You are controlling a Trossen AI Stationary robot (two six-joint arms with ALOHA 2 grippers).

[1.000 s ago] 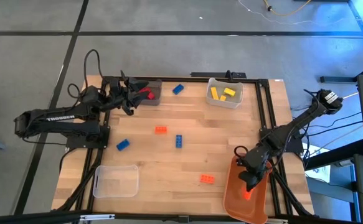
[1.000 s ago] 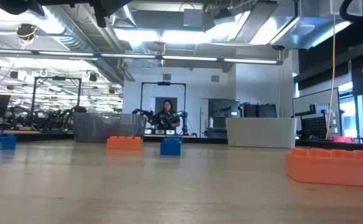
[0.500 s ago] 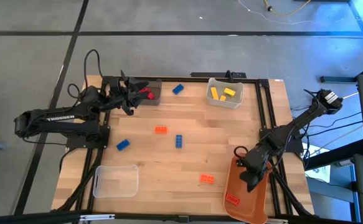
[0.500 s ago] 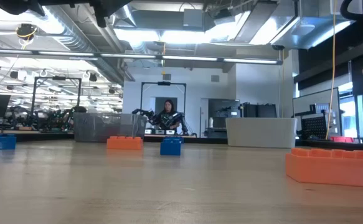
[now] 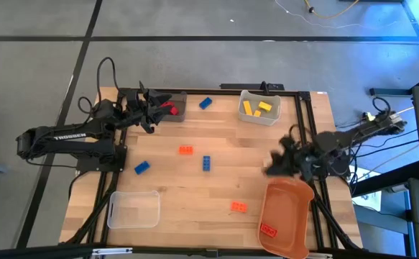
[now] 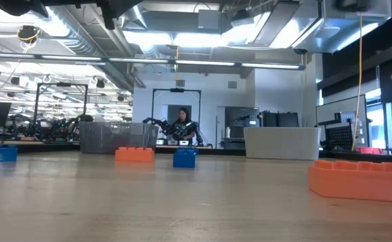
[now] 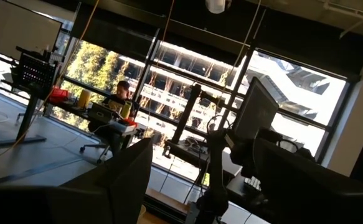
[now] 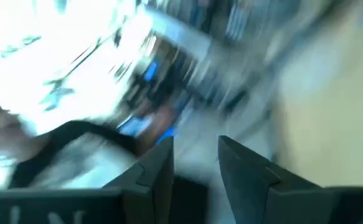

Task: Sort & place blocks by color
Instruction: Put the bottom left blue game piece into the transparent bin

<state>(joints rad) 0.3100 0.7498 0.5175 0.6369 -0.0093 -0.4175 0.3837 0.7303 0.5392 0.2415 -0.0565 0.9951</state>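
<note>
Loose blocks lie flat on the wooden table: an orange one [image 5: 186,150], a blue one [image 5: 206,162], another blue one [image 5: 142,167], an orange one [image 5: 239,206] and a blue one [image 5: 205,103] at the far edge. A red block [image 5: 170,109] sits in the dark bin [image 5: 179,114]. Yellow blocks [image 5: 256,108] lie in a clear bin, and an orange block [image 5: 269,231] lies in the orange bin [image 5: 288,205]. My left gripper [image 5: 155,108] hovers open beside the dark bin. My right gripper [image 5: 272,168] is open and raised, just beyond the orange bin's far end.
An empty clear bin [image 5: 134,208] stands at the near left. Black frame rails [image 5: 306,129] run along the table's far and right sides. The low view shows the orange block [image 6: 134,154], the blue block [image 6: 185,157] and a near orange block [image 6: 359,180] on the boards.
My right gripper has risen from over the orange bin and swung toward the far edge, tipping from pointing down to about level and rolling. The orange block that was below it now lies at the bin's near end.
</note>
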